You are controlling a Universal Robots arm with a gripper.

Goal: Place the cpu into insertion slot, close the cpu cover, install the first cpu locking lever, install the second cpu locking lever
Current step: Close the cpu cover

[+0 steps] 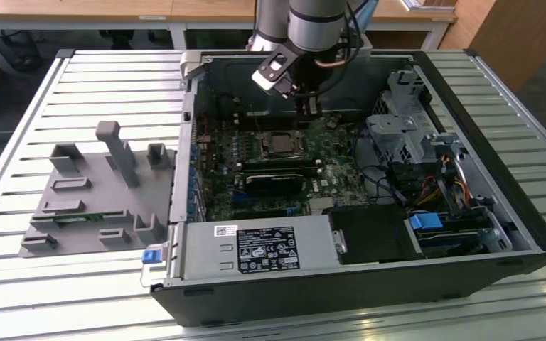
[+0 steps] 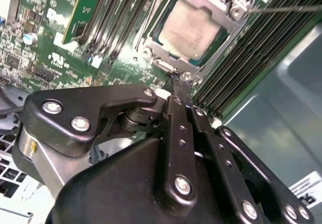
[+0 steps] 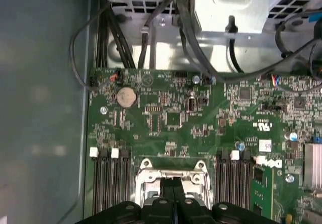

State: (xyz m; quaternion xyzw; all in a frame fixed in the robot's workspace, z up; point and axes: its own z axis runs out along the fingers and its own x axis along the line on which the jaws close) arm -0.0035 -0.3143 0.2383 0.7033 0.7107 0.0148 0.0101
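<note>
Open computer case (image 1: 500, 177) on a slatted bench (image 1: 55, 284), with a grey fixture (image 1: 93, 192) beside it on the exterior view's left. The arm reaches down into the case; its pincer (image 1: 306, 106) hangs over the green motherboard (image 1: 254, 170), just beyond the socket area. In the second wrist view the pincer (image 2: 181, 83) has its two black fingers (image 2: 177, 133) pressed together, with nothing visible between them, and the tips are at the near edge of the metal frame. The cpu (image 2: 193, 30) lies flat in the slot (image 2: 151, 50), its silvery top showing through the window of the cover (image 2: 233, 8), which lies down around it. A thin rod (image 2: 287, 8) runs outward from the cover's corner. In the first wrist view, memory slots (image 3: 108, 183) flank the socket and a coin cell (image 3: 126, 97) sits farther up the board.
</note>
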